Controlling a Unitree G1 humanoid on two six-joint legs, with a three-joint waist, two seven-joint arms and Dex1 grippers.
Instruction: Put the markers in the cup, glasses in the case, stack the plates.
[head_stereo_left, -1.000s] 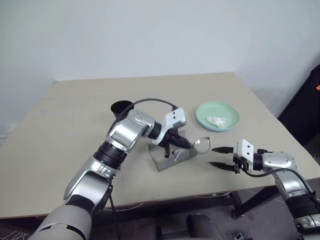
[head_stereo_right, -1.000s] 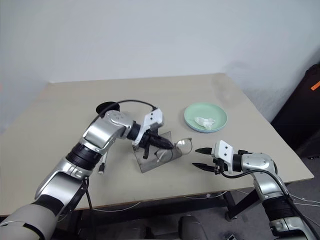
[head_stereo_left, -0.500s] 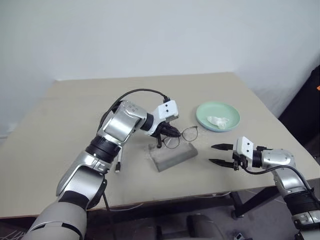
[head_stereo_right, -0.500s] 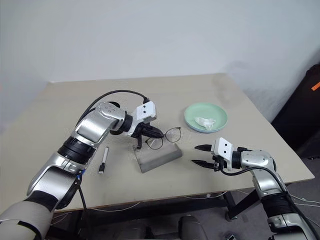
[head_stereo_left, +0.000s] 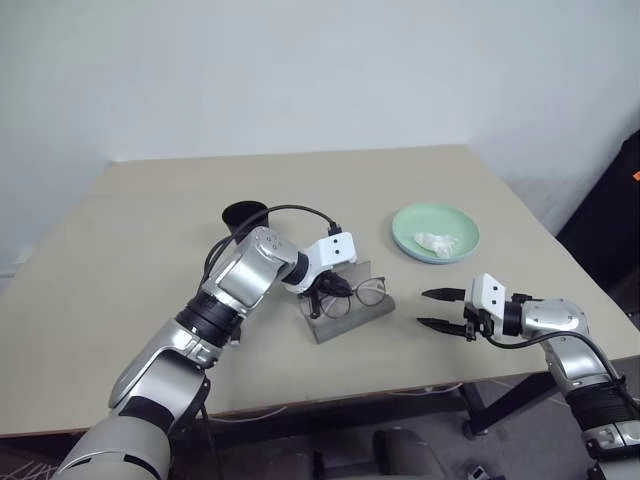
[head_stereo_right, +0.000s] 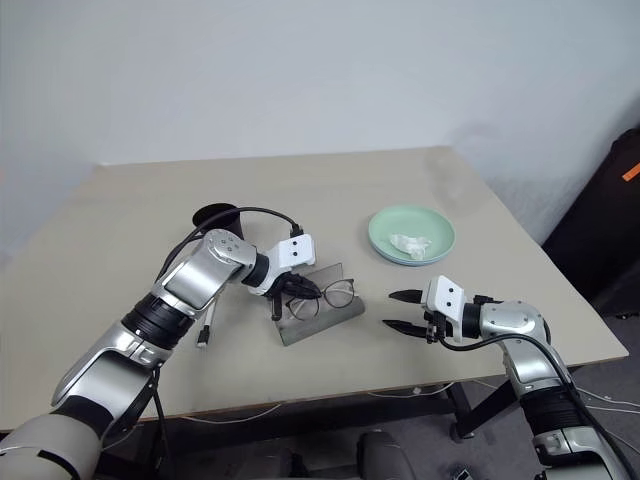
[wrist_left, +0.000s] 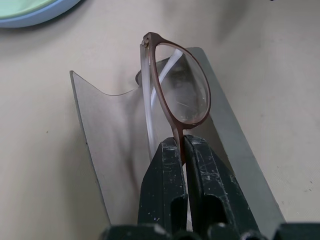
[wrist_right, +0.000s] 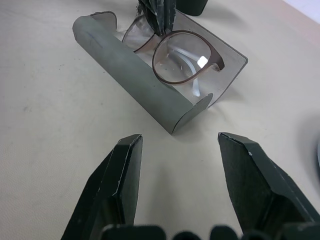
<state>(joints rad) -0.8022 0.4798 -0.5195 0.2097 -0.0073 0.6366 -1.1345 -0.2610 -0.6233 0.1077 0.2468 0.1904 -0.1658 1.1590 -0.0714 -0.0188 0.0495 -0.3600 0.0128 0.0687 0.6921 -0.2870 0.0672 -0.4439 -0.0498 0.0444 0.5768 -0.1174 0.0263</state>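
Note:
My left gripper (head_stereo_left: 335, 287) is shut on the bridge of the glasses (wrist_left: 185, 97), holding them upright inside the open grey case (head_stereo_left: 350, 316) at the table's middle. The case's lid (wrist_left: 115, 140) stands up behind the lenses. My right gripper (head_stereo_left: 421, 308) hovers open to the right of the case, fingers pointing at it, nothing between them. The black cup (head_stereo_left: 243, 215) stands behind my left arm. One marker (head_stereo_right: 207, 328) lies on the table beside that arm. The mint green plate (head_stereo_left: 415, 245) sits at the back right; a light blue rim (wrist_left: 35, 19) shows under it.
A crumpled white paper (head_stereo_left: 437, 241) lies on the green plate. The table's front edge (head_stereo_left: 400, 388) runs just below my right gripper. A black cable (head_stereo_left: 290, 211) loops over my left wrist. Dark equipment (head_stereo_left: 610, 230) stands off the table's right side.
My left gripper has come down and to the left with the glasses, from above the case into it. The right gripper has kept still.

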